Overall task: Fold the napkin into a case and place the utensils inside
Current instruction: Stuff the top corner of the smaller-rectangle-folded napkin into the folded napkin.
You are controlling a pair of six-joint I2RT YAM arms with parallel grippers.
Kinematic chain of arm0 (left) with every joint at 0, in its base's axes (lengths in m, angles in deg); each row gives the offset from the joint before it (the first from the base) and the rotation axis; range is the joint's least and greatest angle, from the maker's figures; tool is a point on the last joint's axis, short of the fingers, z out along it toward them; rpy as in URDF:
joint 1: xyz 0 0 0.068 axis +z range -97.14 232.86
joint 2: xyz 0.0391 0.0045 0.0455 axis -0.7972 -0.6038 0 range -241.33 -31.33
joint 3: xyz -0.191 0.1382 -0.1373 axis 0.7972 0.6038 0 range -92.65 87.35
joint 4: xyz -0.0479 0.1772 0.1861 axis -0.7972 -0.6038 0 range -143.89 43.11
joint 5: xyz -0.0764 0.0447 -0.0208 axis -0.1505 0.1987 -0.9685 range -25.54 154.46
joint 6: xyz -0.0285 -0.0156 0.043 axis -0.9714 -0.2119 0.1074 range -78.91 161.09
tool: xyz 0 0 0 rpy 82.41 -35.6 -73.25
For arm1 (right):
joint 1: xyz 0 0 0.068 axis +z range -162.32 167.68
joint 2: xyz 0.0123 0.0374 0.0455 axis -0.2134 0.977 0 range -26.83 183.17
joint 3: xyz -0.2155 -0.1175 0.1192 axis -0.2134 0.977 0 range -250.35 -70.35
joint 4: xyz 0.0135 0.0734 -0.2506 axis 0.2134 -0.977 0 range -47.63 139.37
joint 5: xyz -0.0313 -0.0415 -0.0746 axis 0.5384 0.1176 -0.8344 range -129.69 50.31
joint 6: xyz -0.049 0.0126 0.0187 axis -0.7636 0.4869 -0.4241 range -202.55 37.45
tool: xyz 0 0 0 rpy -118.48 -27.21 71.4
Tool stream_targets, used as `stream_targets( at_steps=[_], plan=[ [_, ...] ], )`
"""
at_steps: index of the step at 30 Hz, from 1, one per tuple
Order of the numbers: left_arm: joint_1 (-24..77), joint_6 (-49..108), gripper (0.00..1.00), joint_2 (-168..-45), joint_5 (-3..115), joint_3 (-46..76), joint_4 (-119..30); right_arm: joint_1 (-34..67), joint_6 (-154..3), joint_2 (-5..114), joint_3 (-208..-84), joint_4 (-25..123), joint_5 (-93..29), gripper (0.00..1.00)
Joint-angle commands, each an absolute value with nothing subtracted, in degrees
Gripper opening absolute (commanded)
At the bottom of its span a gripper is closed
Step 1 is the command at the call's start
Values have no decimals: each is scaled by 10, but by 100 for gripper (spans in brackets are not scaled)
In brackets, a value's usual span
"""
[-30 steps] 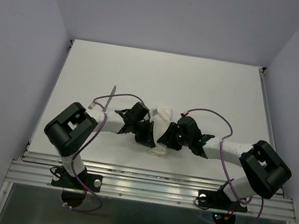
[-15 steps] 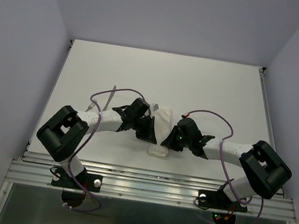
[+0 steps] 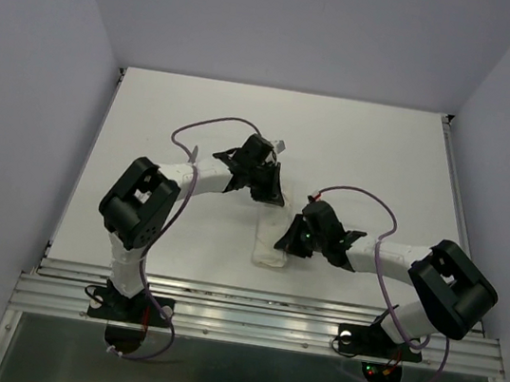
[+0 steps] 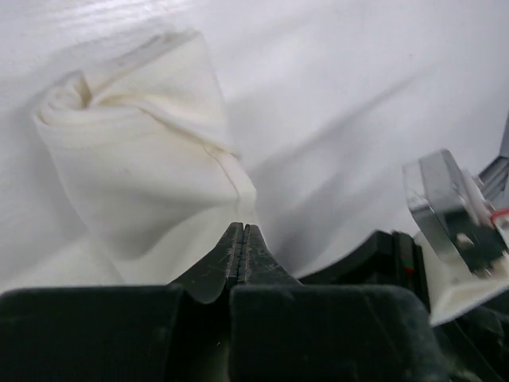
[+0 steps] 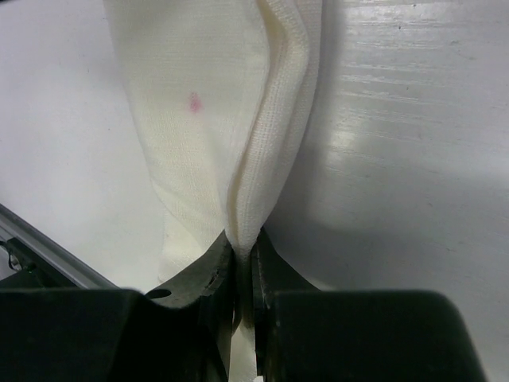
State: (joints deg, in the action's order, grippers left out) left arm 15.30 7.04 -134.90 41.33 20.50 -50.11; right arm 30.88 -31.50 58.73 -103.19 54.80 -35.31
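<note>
1. Swung outward over the last second: left gripper (image 3: 269, 191), from beside the right gripper (image 3: 286, 242) on the table's (image 3: 365, 159) near half out toward the table's centre, left elbow folded in closer behind it.
2. Kept its place meanwhile, near the middle of the table's near half: right gripper.
3. Little changed by that move: the napkin (image 3: 270, 254), earlier a narrow strip between the two claws, now still a narrow strip.
4. Napkin's place: flat on the table's near half, about midway across, running slantwise from just short of the near edge up toward the centre; far end under the left gripper, right gripper on the edge toward the right arm, partway along.
5. Left gripper, wrist view: jaws pressed flat together with no gap, tips meeting a folded edge of the napkin and seemingly nipping that thin edge; beyond the tips, cloth twisted and ending in a loose roll.
6. Right gripper, wrist view: jaws nearly together, clamped on an upright pleat of the napkin, cloth running away from them in a long ridge.
7. Small pink speck (image 5: 193, 102) on the napkin's weave, left of that ridge.
</note>
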Motion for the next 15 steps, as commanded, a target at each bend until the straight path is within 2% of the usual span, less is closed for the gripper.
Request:
stream_targets(
  at_steps=[1, 8, 15],
  plan=[
    [161, 87, 0, -1381, 438, 159, -508, 312, -339, 599, -1022, 516, -378, 3],
    [169, 105, 0, -1434, 462, 112, -531, 312, -339, 609, -1028, 516, -375, 2],
    [173, 106, 0, -1480, 433, 84, -519, 312, -337, 610, -1029, 513, -376, 2]
  ],
)
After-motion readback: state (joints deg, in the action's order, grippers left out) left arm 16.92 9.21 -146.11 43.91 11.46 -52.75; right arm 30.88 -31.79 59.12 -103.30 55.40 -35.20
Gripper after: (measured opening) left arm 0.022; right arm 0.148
